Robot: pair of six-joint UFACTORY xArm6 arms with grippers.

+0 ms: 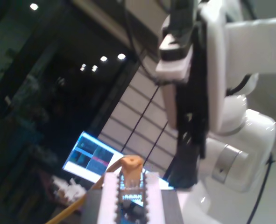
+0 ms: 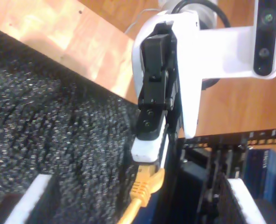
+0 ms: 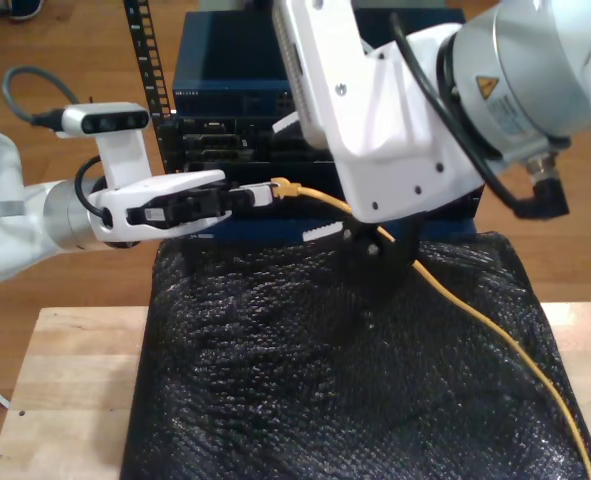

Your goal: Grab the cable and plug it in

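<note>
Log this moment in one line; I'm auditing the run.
my first gripper: shut on cable at plug | my second gripper: open | cable: unplugged, trailing over mat | rack: behind

Exterior view high, facing rack front; both wrist views close-up; all share cable (image 3: 455,300) plug.

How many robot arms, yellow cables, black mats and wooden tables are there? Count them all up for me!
Robot arms: 2
Yellow cable: 1
Black mat: 1
Wooden table: 1
Total: 5
</note>
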